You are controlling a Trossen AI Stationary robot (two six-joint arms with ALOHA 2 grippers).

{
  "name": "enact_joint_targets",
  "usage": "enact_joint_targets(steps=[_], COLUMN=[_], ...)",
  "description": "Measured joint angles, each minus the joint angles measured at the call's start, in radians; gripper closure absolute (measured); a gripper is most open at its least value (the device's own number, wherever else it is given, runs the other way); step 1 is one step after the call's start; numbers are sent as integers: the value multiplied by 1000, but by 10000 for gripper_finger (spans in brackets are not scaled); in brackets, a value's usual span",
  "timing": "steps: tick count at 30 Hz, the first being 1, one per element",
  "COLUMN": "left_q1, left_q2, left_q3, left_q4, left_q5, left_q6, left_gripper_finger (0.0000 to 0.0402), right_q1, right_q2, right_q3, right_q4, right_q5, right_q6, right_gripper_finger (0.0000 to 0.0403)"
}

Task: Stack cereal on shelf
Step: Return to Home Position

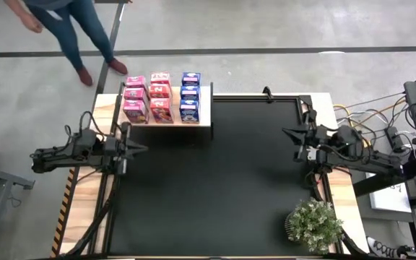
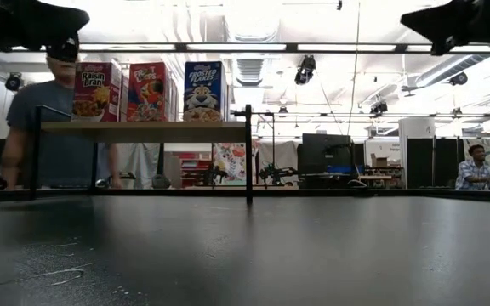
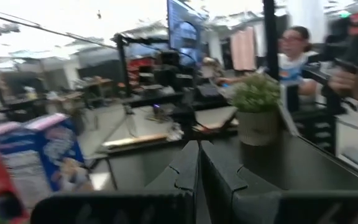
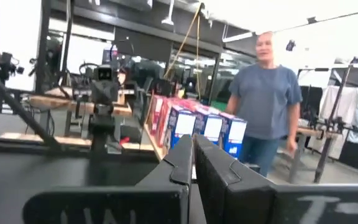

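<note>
Pink and blue cardboard cereal boxes (image 1: 160, 97) are sitting colour-grouped on the pale wooden shelf (image 1: 206, 110); left pincer (image 1: 140, 148) and right pincer (image 1: 287, 133) are hovering clenched, empty, beside the black desk (image 1: 215, 188), seemingly parking.

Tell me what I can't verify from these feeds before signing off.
- Low view: the front three cereal boxes hide the rows behind, so back-row alignment cannot be checked there.
- High view: box fronts on the shelf are too small to read.
- Left wrist view: the boxes are blurred and cut by the picture edge.
- Low view: left gripper and right gripper, both clear of the shelf, are cut by the top edge.
</note>
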Motion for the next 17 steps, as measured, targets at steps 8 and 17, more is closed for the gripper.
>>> enact_joint_targets(steps=[8, 17], left_q1=[0, 0], left_q2=[-1, -1], left_q3=[-22, -96], left_q4=[-80, -71], left_q5=[72, 71], left_q6=[3, 1], left_gripper_finger=[402, 402], right_q1=[0, 0], right_q2=[-108, -99], right_q3=[-69, -98], right_q4=[-11, -12], right_q5=[2, -2], right_q6=[-7, -2], right_gripper_finger=[394, 394])
